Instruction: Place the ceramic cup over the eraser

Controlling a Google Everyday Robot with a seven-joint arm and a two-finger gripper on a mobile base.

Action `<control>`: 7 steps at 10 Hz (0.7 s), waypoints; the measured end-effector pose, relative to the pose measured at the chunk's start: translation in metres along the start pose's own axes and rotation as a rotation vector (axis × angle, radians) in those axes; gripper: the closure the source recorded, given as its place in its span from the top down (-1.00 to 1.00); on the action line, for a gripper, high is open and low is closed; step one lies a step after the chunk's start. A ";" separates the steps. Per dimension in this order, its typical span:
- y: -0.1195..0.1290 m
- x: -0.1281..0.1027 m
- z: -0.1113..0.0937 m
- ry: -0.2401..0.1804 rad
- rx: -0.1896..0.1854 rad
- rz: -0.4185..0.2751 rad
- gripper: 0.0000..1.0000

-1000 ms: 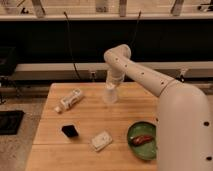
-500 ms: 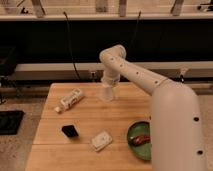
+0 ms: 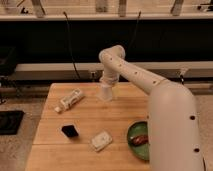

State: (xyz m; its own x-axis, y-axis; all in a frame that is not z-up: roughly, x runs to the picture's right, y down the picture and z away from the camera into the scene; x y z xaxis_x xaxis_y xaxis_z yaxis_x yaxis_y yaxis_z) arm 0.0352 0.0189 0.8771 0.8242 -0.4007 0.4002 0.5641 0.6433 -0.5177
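The ceramic cup (image 3: pixel 106 93) is a small white tapered cup standing just under my gripper (image 3: pixel 107 85) on the back middle of the wooden table (image 3: pixel 85 117). The gripper is open above the cup, and the cup has not travelled with it. The eraser (image 3: pixel 70 131), a small black block, lies on the table towards the front left, well below and to the left of the cup. My white arm sweeps in from the lower right and hides the table's right side.
A long white bottle-like object (image 3: pixel 70 100) lies at the back left of the table. A flat whitish rectangular item (image 3: pixel 101 140) sits near the front, right of the eraser. A green plate (image 3: pixel 134 145) holding something brown (image 3: pixel 140 139) sits front right.
The gripper has shifted a little to the left over the back of the table. The other things on the table have not moved.
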 end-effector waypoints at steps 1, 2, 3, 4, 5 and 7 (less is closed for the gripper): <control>0.003 0.002 0.000 0.001 -0.004 -0.003 0.60; 0.005 0.003 -0.007 -0.005 0.001 -0.007 0.60; 0.004 0.004 -0.009 -0.009 0.008 -0.009 0.60; 0.002 0.004 -0.008 -0.015 0.016 -0.012 0.60; -0.001 0.004 -0.007 -0.021 0.023 -0.017 0.60; -0.002 0.009 -0.005 -0.032 0.030 -0.018 0.60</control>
State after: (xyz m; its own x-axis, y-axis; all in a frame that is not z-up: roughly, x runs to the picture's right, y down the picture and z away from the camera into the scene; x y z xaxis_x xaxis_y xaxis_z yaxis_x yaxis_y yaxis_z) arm 0.0421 0.0110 0.8780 0.8115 -0.3918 0.4335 0.5768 0.6558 -0.4871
